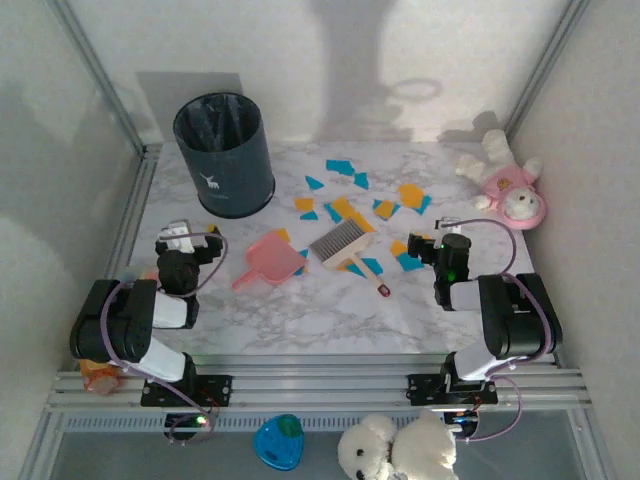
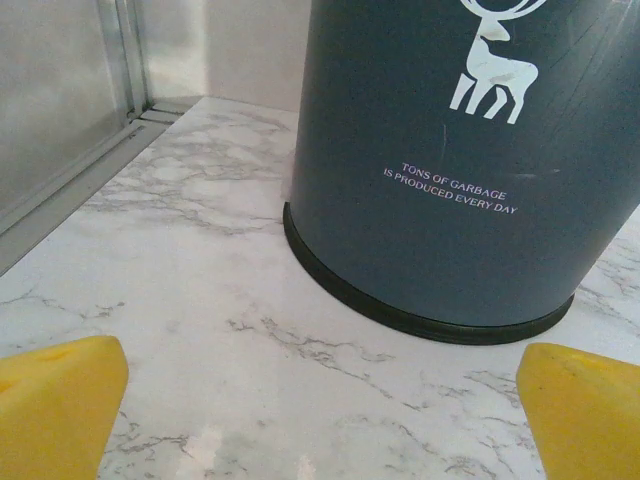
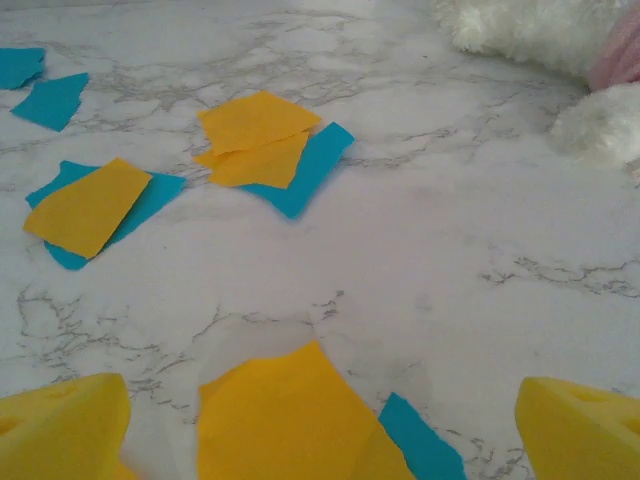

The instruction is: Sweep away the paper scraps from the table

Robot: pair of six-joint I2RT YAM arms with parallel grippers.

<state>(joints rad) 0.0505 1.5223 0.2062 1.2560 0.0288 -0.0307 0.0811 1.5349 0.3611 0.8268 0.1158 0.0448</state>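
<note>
Several teal and orange-yellow paper scraps [image 1: 345, 205] lie scattered over the middle and right of the marble table [image 1: 300, 320]. My left gripper [image 1: 178, 234] is raised at the left and is open. In its wrist view the yellow pads [image 2: 55, 400] stand wide apart over bare table [image 2: 200, 300], with nothing between them. My right gripper [image 1: 426, 245] sits at the right edge of the scatter, open. Its pads [image 3: 585, 430] flank an orange scrap [image 3: 290, 420] and a teal one [image 3: 425, 445] lying flat on the table. More scraps [image 3: 260, 140] lie beyond.
A dark blue bin [image 1: 225, 155] stands at the back left, close in front of the left gripper [image 2: 470, 160]. A pink dustpan [image 1: 268, 262] and a hand brush [image 1: 345, 243] lie at the centre. A plush toy [image 1: 505, 185] sits at the back right [image 3: 540, 40].
</note>
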